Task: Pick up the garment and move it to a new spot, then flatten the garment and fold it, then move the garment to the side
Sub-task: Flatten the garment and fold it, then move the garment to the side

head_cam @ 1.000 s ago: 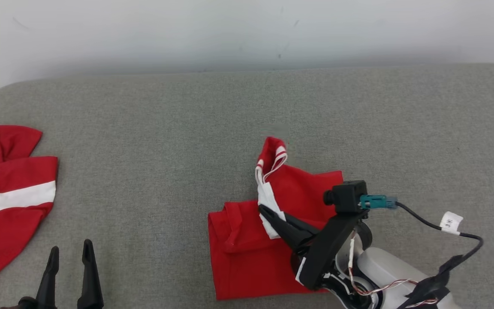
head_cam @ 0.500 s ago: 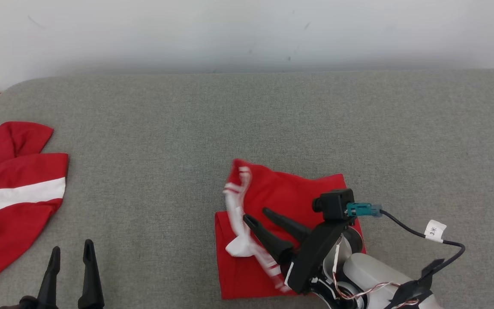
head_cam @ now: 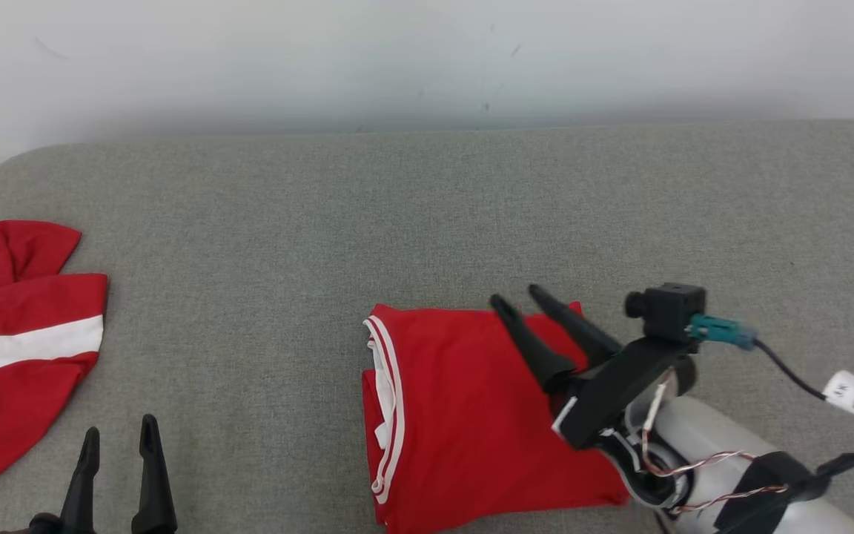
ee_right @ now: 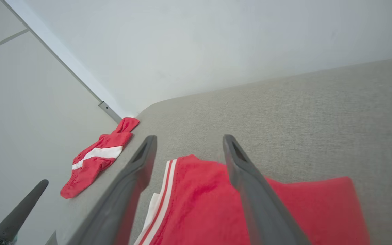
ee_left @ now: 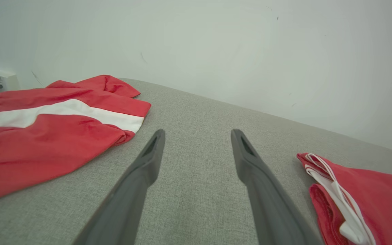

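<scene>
1. Jaws of the right gripper (head_cam: 517, 295) are seen spread wide, with nothing held between them; its two dark fingers are poised over the far right part of the garment (head_cam: 464, 423).
2. Jaws of the left gripper (head_cam: 120, 426) are likewise parted wide and empty. It is seen at the lower left of the head view, above bare grey fabric and well apart from the garment.
3. The garment is laid as a folded red rectangle on the grey cushioned surface (head_cam: 286, 237), at its near edge and right of centre in the head view.
4. White-and-red striped trim (head_cam: 391, 386) is shown running along the garment's left edge, with a little white cloth tucked just inside the fold.
5. Whether the right fingers touch the cloth cannot be told; in the right wrist view, red cloth is seen beneath and between them.
6. A second red cloth with a white band (head_cam: 23, 345) is spread at the far left of the surface, well apart from the garment.
7. A small black wrist camera (head_cam: 668, 308) is carried on the right arm, and a dark cable with a white tag (head_cam: 842, 387) is led from it.
8. A white wall (head_cam: 427, 59) is seen behind the surface.
</scene>
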Tool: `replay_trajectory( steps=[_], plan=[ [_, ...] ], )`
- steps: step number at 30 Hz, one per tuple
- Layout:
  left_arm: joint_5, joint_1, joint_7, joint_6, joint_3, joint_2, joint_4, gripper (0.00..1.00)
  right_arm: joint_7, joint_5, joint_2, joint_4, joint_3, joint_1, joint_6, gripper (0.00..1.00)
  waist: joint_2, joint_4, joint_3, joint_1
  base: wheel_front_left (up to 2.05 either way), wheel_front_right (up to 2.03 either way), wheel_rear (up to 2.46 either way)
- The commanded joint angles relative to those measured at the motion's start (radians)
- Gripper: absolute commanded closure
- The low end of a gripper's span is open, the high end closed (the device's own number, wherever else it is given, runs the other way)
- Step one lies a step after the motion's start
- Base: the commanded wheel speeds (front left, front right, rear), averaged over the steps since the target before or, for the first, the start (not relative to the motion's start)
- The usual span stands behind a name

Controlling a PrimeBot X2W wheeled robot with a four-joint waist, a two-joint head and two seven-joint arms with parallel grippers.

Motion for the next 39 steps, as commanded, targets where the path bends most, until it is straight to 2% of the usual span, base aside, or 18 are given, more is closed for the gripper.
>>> replay_trajectory(
  steps=[1, 7, 11, 21, 35, 36, 37, 39],
  plan=[
    [0.001, 0.012, -0.004, 0.000, 0.004, 0.000, -0.004, 0.00, -0.013, -0.013, -0.018, 0.010, -0.017, 0.002, 0.000, 0.00, -0.0001, -0.001, -0.001, 0.0000, 0.00, 0.00, 0.00],
    [0.009, 0.022, -0.004, 0.004, 0.016, 0.000, -0.016, 0.00, -0.029, -0.073, -0.077, 0.082, -0.093, 0.043, 0.000, 0.00, -0.0001, -0.008, -0.004, 0.0000, 0.00, 0.00, 0.00],
    [0.009, 0.027, -0.004, 0.005, 0.026, 0.000, -0.022, 0.00, -0.003, -0.112, -0.096, 0.135, -0.134, 0.071, 0.000, 0.00, -0.0001, -0.017, -0.002, 0.0000, 0.00, 0.00, 0.00],
    [0.009, 0.020, -0.004, 0.006, 0.029, 0.000, -0.030, 0.00, 0.086, -0.171, -0.050, 0.174, -0.193, 0.139, 0.000, 0.00, -0.0001, -0.029, 0.015, 0.0000, 0.00, 0.00, 0.00],
    [0.008, 0.019, -0.004, 0.001, 0.033, 0.000, -0.026, 0.00, 0.220, -0.150, -0.005, 0.160, -0.198, 0.212, 0.000, 0.00, -0.0001, -0.024, 0.023, 0.0000, 0.00, 0.00, 0.00],
    [0.008, 0.018, -0.004, -0.001, 0.034, 0.000, -0.025, 0.00, 0.225, -0.155, -0.001, 0.163, -0.197, 0.212, 0.000, 0.16, -0.0001, -0.025, 0.023, 0.0000, 0.00, 0.00, 0.00],
    [0.009, 0.016, -0.004, -0.002, 0.033, 0.000, -0.023, 0.00, 0.231, -0.149, 0.007, 0.162, -0.197, 0.210, 0.000, 0.61, -0.0001, -0.025, 0.023, 0.0000, 0.00, 0.00, 0.00],
    [0.009, 0.014, -0.004, -0.003, 0.033, 0.000, -0.021, 0.00, 0.232, -0.150, 0.014, 0.163, -0.195, 0.203, 0.000, 1.00, -0.0001, -0.024, 0.023, 0.0000, 0.00, 0.00, 0.00]
  ],
)
